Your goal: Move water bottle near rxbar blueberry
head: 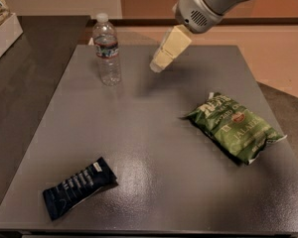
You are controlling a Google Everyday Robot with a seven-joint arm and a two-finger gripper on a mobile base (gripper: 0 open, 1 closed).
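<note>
Worktop scene, camera view. The gripper [157,66] hangs above the far middle of the grey worktop [154,148], reaching down at a slant from the arm [208,4] at the upper right. Its cream fingers [165,55] show as one tapering block seen from the side, so it cannot be told whether they are spread or pressed together; nothing is seen held in them, and they touch no object. The water bottle [107,51] stands upright just beyond the fingertips toward the left of the view, near them but apart, close to the worktop's far edge, white cap uppermost. The rxbar blueberry [78,186] lies flat well apart from the fingers, down toward the near left corner, its long side slanting up to the right, and well apart from the bottle too. A green chip bag [234,127] lies flat below and to the right of the fingers, near the right edge. The fingers' shadow falls on the bare surface between bottle and bag.
</note>
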